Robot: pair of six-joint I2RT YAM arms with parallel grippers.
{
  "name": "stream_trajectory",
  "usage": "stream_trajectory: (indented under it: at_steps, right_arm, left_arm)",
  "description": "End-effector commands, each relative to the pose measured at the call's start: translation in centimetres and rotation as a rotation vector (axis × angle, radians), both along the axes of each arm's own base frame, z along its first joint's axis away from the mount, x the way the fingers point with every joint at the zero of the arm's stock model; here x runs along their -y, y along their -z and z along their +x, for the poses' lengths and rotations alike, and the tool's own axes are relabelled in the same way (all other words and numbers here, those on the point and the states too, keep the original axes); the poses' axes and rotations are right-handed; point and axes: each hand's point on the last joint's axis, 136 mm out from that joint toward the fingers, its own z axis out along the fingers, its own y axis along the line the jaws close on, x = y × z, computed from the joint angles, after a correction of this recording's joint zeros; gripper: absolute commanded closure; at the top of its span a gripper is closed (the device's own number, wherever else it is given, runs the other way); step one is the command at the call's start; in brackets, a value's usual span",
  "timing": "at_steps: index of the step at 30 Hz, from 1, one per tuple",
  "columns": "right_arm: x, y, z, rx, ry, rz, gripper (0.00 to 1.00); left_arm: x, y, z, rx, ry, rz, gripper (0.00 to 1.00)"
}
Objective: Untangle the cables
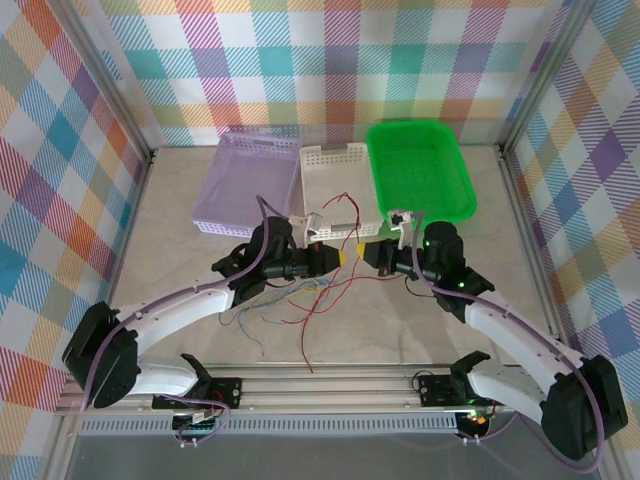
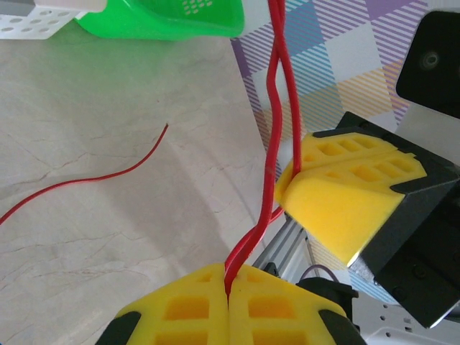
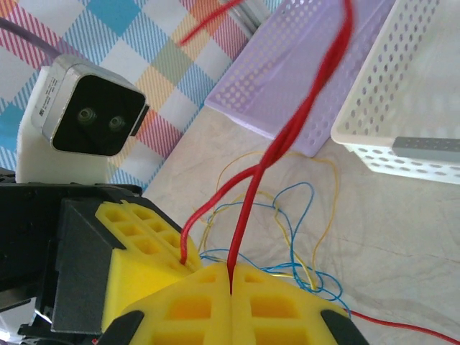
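Mid-bench (image 1: 180, 210), the left pincer (image 2: 228, 298) and right pincer (image 3: 230, 298) each clench twisted red strands of the cables (image 2: 272, 154). The strands' upper ends are cut off in the wrist views. Other wires sprawl faintly below.

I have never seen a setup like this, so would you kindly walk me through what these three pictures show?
Two robot arms are bolted at the near edge of a table. One picture looks down from above; the other two come from cameras on each wrist. On the table lie thin loose cables, with a purple basket, a white basket and a green basket behind. The left end effector and right end effector, each with yellow fingers, are shut on red strands, which twist around each other.
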Motion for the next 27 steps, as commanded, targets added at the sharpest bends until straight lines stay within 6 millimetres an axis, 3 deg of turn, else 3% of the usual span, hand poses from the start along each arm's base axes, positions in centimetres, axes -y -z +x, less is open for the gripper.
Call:
stream_trajectory:
  at_steps: [1, 8, 14, 22, 27]
  right_arm:
    - [1.9, 1.4, 0.0, -0.011, 0.084, -0.096, 1.0]
    - [6.7, 1.9, 0.2, -0.087, 0.255, -0.125, 1.0]
    - [10.4, 1.0, 0.0, -0.112, 0.386, -0.091, 1.0]
    - [13.2, -1.2, -0.8, -0.065, 0.506, -0.112, 1.0]
    - [13.6, -2.3, -1.3, -0.047, 0.516, -0.116, 1.0]
  left_arm:
    - [-1.0, -0.1, -1.0, 0.038, 0.005, 0.04, 1.0]
    - [-4.3, -1.4, -0.7, 0.079, -0.053, 0.089, 1.0]
    - [-7.7, -3.0, 0.0, 0.104, -0.119, 0.097, 1.0]
    - [-11.5, -4.9, 0.8, 0.127, -0.205, 0.08, 1.0]
    - [-13.8, -5.8, 1.0, 0.126, -0.249, 0.094, 1.0]
